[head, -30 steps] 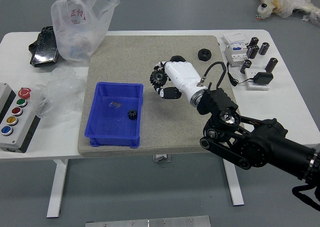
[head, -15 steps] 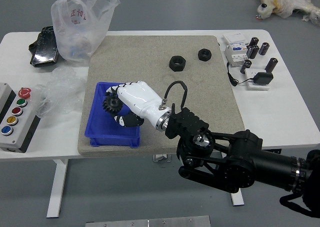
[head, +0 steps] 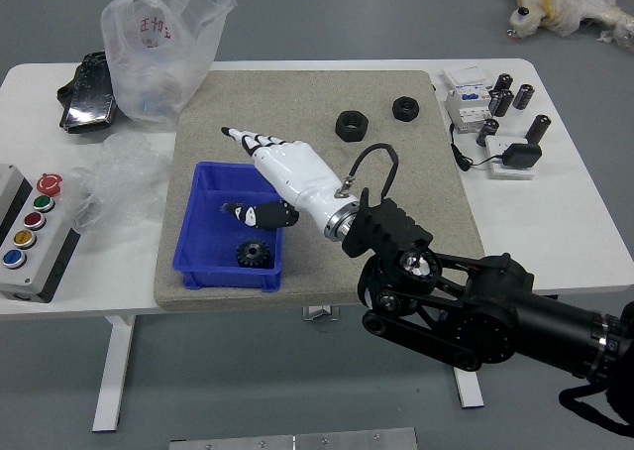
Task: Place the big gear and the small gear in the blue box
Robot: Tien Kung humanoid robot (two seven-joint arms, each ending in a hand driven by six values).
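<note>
My right hand (head: 241, 170) reaches over the blue box (head: 185, 268) from the right, its fingers and thumb spread apart and holding nothing. Inside the box, toward its near right part, lies a big black gear (head: 254, 254). No small gear can be made out in the box now; my thumb covers that part of the floor. The left hand is out of view.
Two black nuts, one (head: 351, 126) near the mat's middle and another (head: 405, 108) farther right, lie on the grey mat (head: 287, 93). Plastic bags (head: 149, 54) and a button panel (head: 38, 234) are left; a white device (head: 468, 103) and black cylinders (head: 537, 129) stand right.
My right hand carried the big gear left from above the mat to over the box and let it go. The gear dropped inside, and the fingers opened.
</note>
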